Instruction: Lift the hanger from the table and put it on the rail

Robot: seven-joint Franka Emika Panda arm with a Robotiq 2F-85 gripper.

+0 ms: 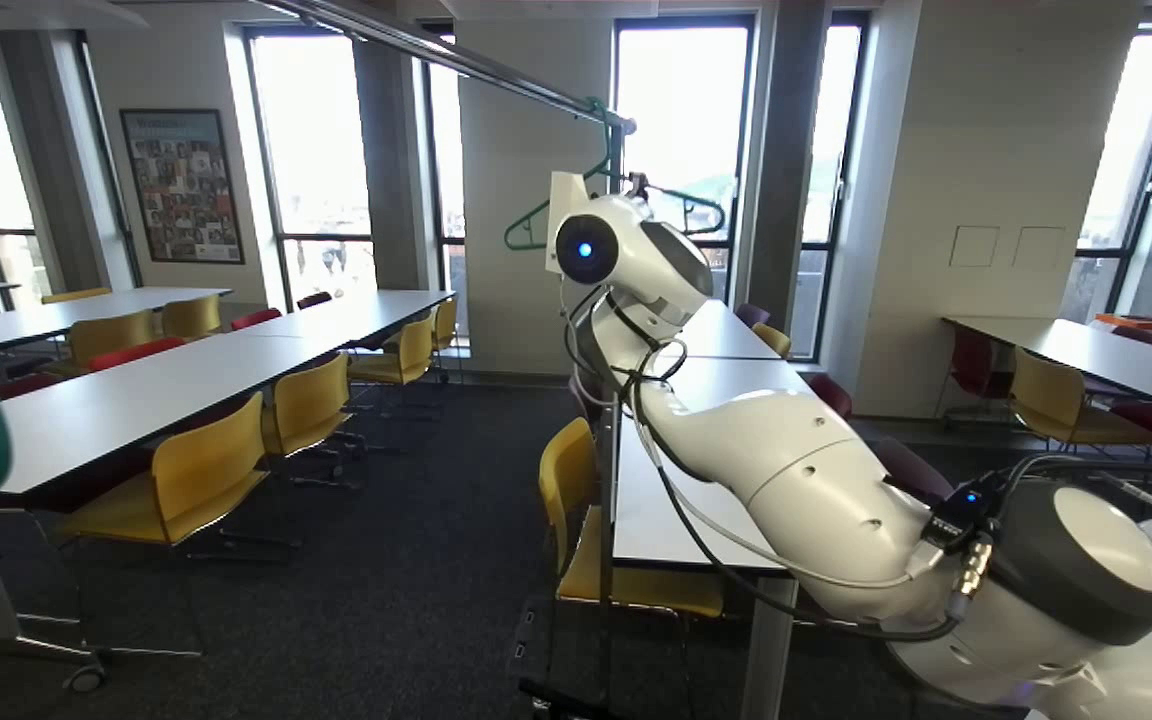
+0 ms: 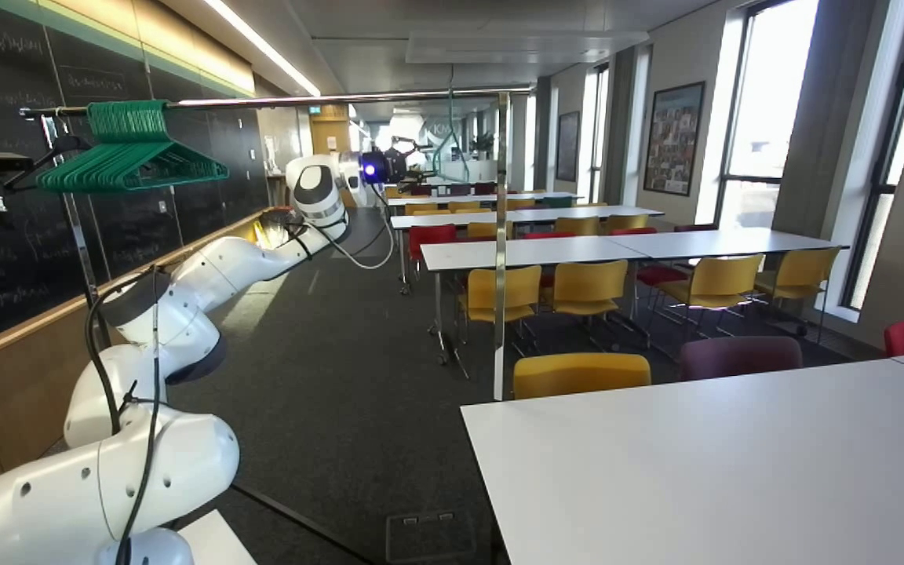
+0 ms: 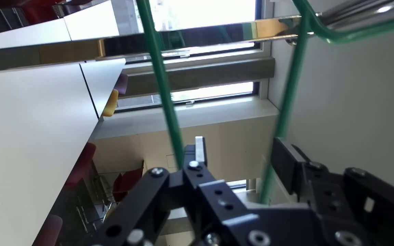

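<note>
Your tool [image 3: 239, 150] is spread, its fingers [image 3: 199, 150] standing well apart; in the wrist view one wire of the hanger [image 3: 290, 85] runs into the gap close beside the finger on the right, while another comes down along the outer side of the finger on the left, and I cannot tell whether either one touches. The hanger hangs at the rail [image 2: 326, 99], its hook [image 1: 597, 106] crossing that bar just short of the end in an exterior view; how it bears on the metal is too small to make out. Your tight side is the upright [image 2: 501, 235], which stands just past the hanger and passes behind its wires in the wrist view. The other way, you have a long stretch of rail between the hanger and a packed bunch of green hangers [image 2: 134, 161]. The bar runs higher than your wrist in both exterior views. Lower down, open dark floor [image 2: 326, 377] spreads between your arm [image 2: 220, 263] and the left edge of the white counter [image 2: 703, 463], with a yellow chair [image 2: 581, 375] at its far edge. In an exterior view the wrist covers the hanger's middle, leaving both outer corners in sight.
</note>
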